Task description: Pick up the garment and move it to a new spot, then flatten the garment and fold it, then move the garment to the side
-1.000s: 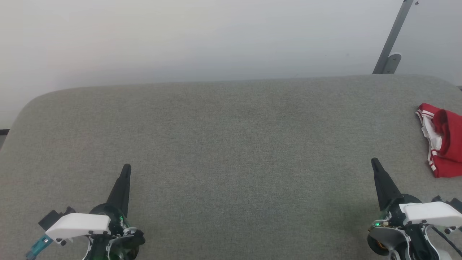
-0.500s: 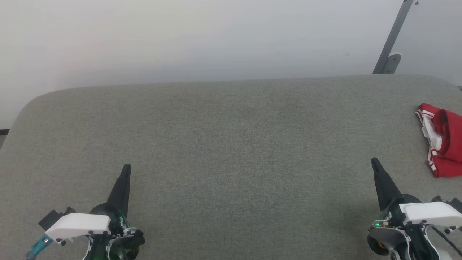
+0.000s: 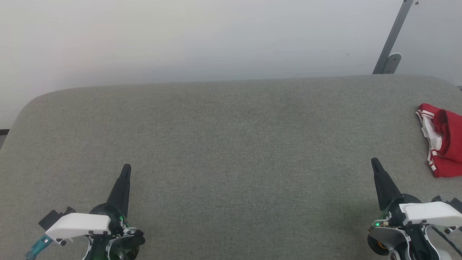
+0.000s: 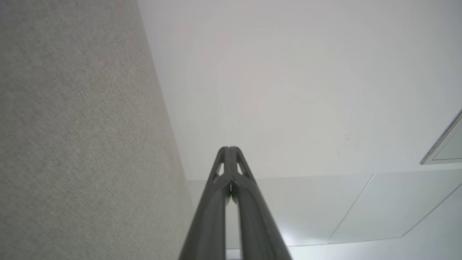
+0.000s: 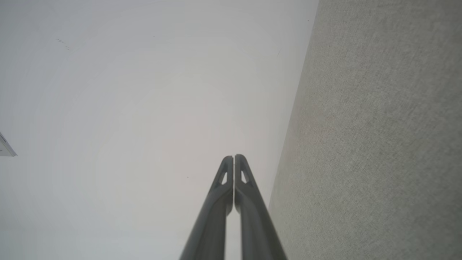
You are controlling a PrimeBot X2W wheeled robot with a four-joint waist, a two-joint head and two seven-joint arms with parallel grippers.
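The garment is a folded red bundle with white parts and striped trim, lying at the right edge of the grey table in the head view, cut off by the frame. My right gripper hovers near the front right, shut and empty, a little left of and nearer than the garment. My left gripper sits at the front left, shut and empty, far from the garment. In the left wrist view my left gripper has its tips together; in the right wrist view my right gripper has its tips together as well.
The grey fabric-covered table spans the head view, with rounded far corners. A pale wall rises behind it. A grey metal bracket slants up the wall at the far right.
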